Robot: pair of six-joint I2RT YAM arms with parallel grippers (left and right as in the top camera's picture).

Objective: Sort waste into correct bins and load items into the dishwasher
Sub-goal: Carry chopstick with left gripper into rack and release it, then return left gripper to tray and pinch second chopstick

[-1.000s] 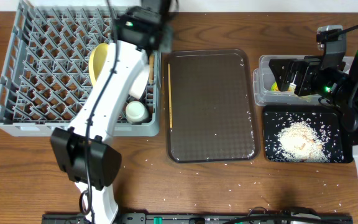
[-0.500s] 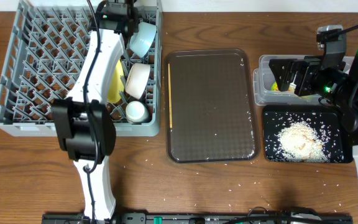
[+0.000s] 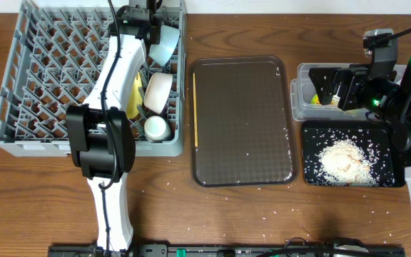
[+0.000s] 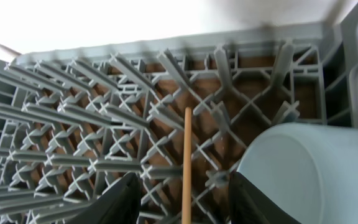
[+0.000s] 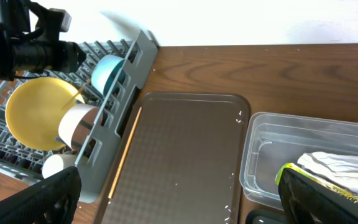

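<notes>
My left gripper (image 4: 182, 186) is open at the far right corner of the grey dish rack (image 3: 48, 86), also seen from overhead (image 3: 148, 11). A wooden chopstick (image 4: 186, 162) stands between its fingers, over the pegs. The light blue bowl (image 3: 164, 44) is right beside it. The yellow plate (image 3: 134, 96), white bowl (image 3: 158, 91) and small cup (image 3: 155, 127) sit in the rack. The second chopstick (image 3: 195, 107) lies on the brown tray's left edge. My right gripper (image 5: 179, 186) is open and empty by the clear tub (image 5: 272, 162), which holds the white wrapper (image 5: 340, 163) and green packet (image 5: 316, 180).
The dark brown serving tray (image 3: 241, 121) lies in the middle with a few rice grains on it. The black tray (image 3: 312, 135) at the right holds a pile of rice (image 3: 344, 158). Loose grains are scattered on the table in front.
My left arm has swung to the left at the rack's far right corner, uncovering the bowls. The right arm has not moved.
</notes>
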